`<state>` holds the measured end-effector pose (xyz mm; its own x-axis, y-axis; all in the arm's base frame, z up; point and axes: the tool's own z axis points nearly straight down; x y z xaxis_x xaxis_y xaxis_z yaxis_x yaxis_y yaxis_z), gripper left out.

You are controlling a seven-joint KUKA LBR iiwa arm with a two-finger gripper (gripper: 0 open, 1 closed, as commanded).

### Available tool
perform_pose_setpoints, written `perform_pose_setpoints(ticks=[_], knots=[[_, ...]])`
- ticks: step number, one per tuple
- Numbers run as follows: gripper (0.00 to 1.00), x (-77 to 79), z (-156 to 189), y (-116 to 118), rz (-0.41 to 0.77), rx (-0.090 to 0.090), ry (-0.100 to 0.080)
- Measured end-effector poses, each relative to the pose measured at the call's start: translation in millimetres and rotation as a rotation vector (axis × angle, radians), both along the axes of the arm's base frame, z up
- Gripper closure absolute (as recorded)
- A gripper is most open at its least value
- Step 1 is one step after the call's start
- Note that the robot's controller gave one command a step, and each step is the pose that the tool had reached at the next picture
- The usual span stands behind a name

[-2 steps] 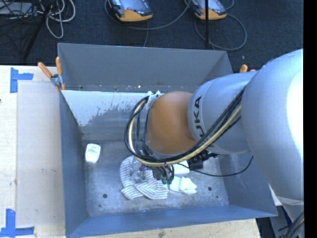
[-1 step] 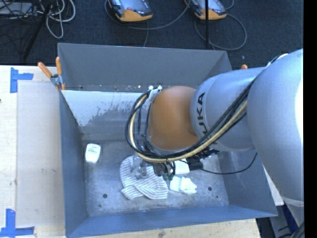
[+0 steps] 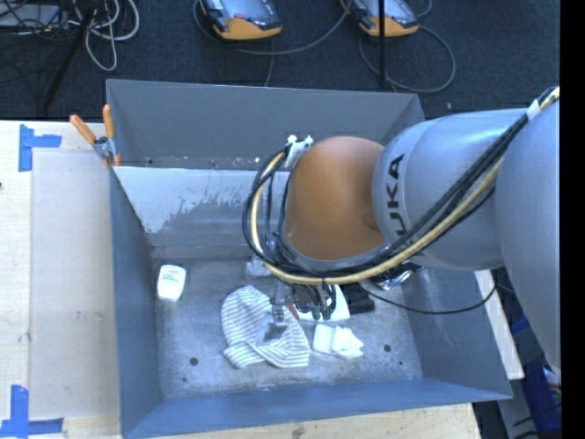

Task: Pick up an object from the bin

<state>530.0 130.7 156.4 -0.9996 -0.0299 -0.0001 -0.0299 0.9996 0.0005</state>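
Striped cloth (image 3: 242, 327) lies crumpled on the scuffed grey floor of the bin (image 3: 183, 236), near its front wall; we see the gripper (image 3: 274, 325) right over it (apart or clamped, we cannot tell). Behind the bin, dark carpet (image 3: 164, 58) with cables (image 3: 110, 16).

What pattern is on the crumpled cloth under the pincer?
The cloth is white with thin grey stripes, seen best in the camera view.
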Motion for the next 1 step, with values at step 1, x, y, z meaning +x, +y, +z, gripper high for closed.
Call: perform_pose_setpoints(ticks=[1], knots=[[0.0,-0.1,-0.1,-0.1,-0.001,0.0,0.0]])
